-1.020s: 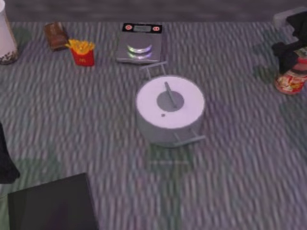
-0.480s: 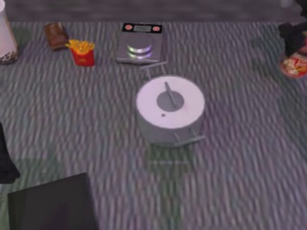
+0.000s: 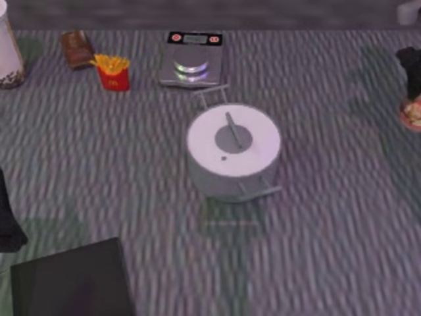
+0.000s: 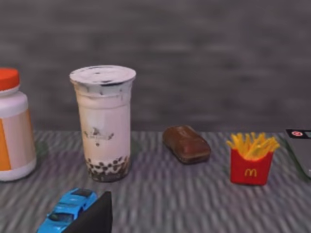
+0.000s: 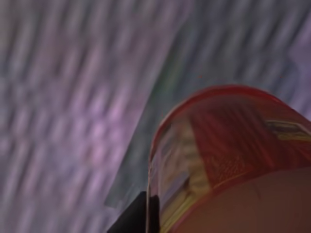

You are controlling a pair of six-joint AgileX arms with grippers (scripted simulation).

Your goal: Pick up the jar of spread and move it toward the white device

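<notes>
My right gripper (image 3: 413,72) is clamped on the jar of spread (image 3: 412,115) at the far right edge of the table, lifted, well apart from the white device (image 3: 233,153) in the middle. To do this well, I judge I should carry the jar leftward high enough to clear the device's thin rod, keep it upright, and set it down just beside the wire legs, not on them. My left gripper is parked partly in view at the table's left. The jar's label is unreadable; the fries carton (image 4: 251,165) bears a yellow M.
</notes>
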